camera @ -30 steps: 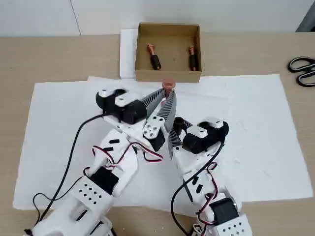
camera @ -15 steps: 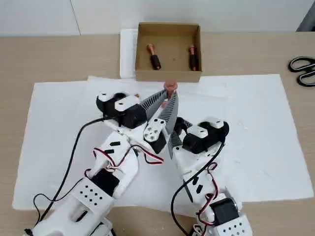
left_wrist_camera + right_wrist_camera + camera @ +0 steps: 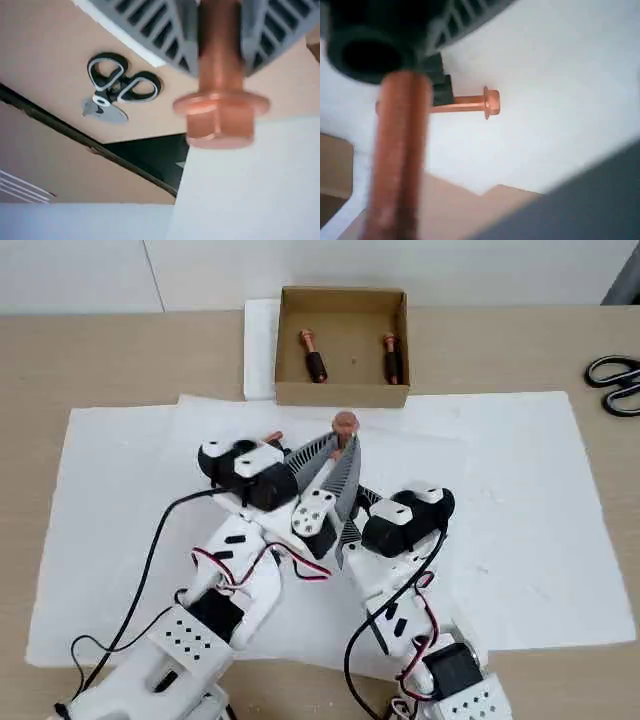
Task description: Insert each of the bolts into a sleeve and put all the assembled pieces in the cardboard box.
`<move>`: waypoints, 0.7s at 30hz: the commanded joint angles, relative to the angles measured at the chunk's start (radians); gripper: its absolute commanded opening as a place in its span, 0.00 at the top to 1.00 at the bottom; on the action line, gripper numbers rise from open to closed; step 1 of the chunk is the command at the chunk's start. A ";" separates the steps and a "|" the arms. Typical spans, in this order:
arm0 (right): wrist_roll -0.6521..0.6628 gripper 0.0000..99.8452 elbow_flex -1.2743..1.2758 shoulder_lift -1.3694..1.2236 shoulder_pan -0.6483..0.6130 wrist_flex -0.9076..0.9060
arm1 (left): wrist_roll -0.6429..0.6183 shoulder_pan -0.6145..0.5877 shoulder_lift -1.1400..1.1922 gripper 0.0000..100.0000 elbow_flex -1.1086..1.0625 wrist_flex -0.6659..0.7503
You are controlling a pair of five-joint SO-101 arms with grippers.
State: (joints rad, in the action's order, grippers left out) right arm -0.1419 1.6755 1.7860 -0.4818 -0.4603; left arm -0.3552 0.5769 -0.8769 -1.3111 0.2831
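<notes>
Copper bolt is clamped by its shaft in the left claw. It is raised over the white paper just in front of the box, with its head projecting beyond the fingertips. The right claw sits farther from the box, behind the left claw, and is closed on a black sleeve. The bolt's shaft end meets the sleeve mouth; entry into the bore cannot be determined. A second bolt lies on the paper in front of the box's left corner. Inside the box, an assembled piece lies in the left half and another piece in the right half, apart. Scissors lie on the worktop well right of the box.
</notes>
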 commanded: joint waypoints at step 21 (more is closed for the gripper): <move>-0.008 1.00 0.009 0.008 -0.038 0.001 | 0.011 0.014 -0.037 0.99 -0.028 0.028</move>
State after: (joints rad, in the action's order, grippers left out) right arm -0.1419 1.6755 1.7860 -0.5186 -0.4618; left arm -0.3552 0.5892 -0.8815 -1.3403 0.2862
